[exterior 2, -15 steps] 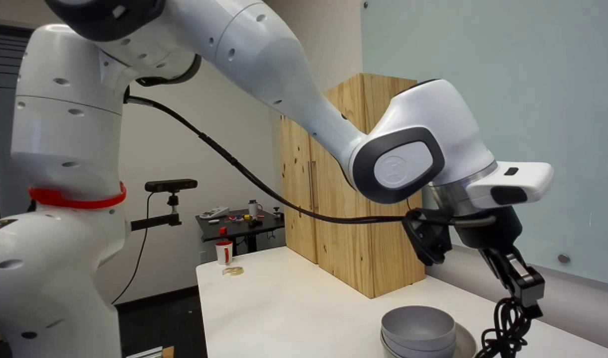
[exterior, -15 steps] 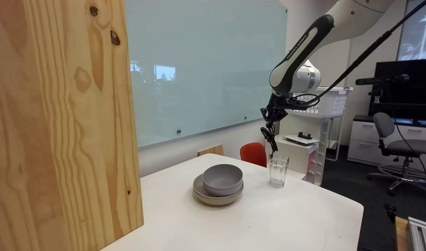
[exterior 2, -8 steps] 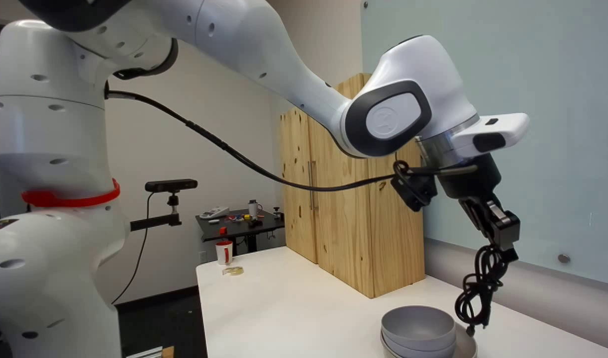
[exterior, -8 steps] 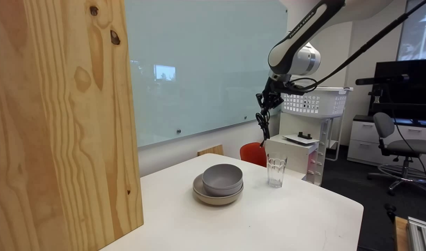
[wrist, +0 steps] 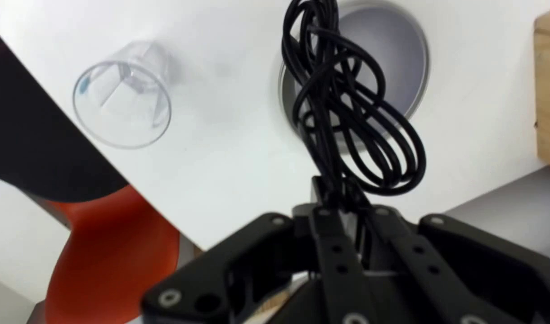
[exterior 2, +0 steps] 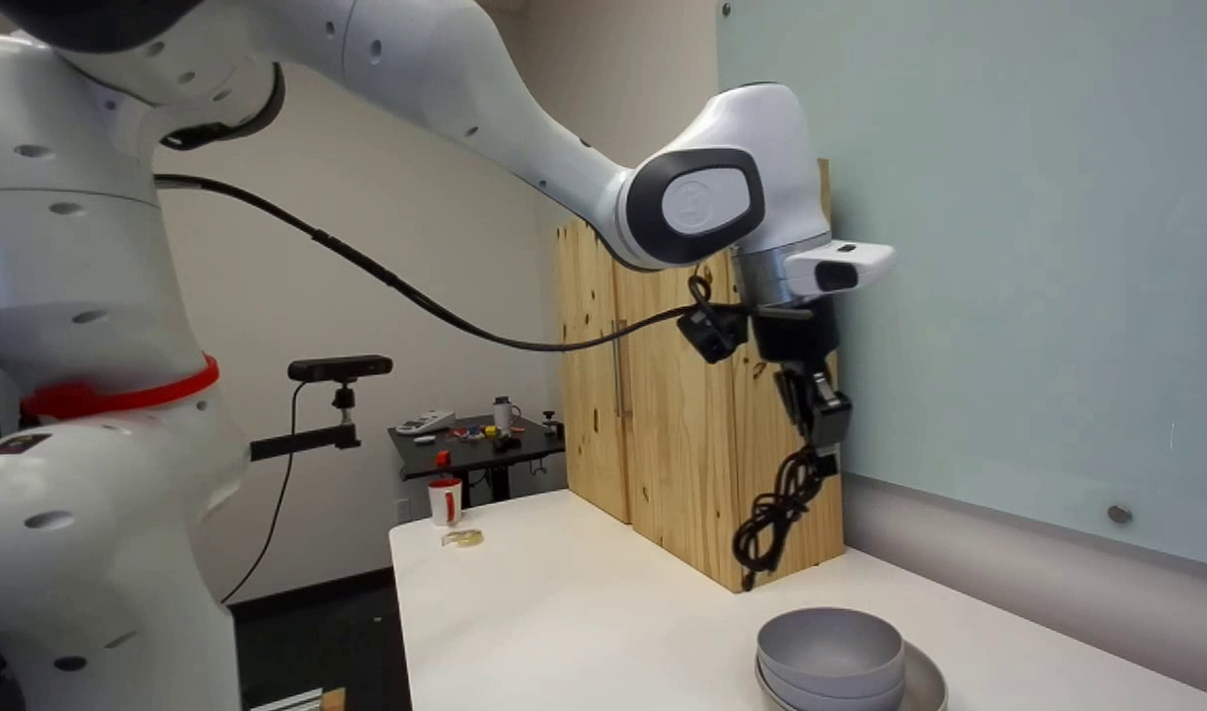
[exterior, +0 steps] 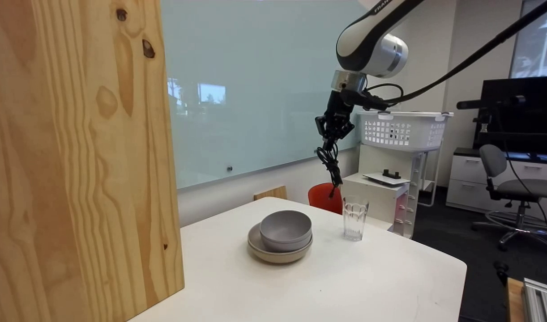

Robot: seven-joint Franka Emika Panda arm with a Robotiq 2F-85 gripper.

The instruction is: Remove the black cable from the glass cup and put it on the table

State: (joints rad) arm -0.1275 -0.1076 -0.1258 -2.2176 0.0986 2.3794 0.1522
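My gripper point(exterior: 328, 146) is shut on the black cable point(exterior: 332, 167) and holds it in the air above the table point(exterior: 367, 277). In an exterior view the gripper point(exterior 2: 823, 462) has the looped cable point(exterior 2: 776, 518) hanging tilted below it. In the wrist view the gripper point(wrist: 340, 194) pinches one end of the cable point(wrist: 320, 96), whose loops stretch over the bowls. The glass cup point(exterior: 355, 219) stands upright near the table's edge, apart from the cable. The cup point(wrist: 126, 99) looks empty in the wrist view.
Stacked grey bowls point(exterior: 286, 228) stand on the table beside the cup, also in an exterior view point(exterior 2: 831, 652). A tall plywood cabinet point(exterior 2: 683, 425) stands on the table. A red chair point(exterior: 325, 197) is behind the table edge. A mug point(exterior 2: 445, 502) stands at a far corner.
The gripper has lifted the cable from the cup's rim and carried it up and away, toward the bowls and cabinet. The cup shifted slightly at first, then stayed still.
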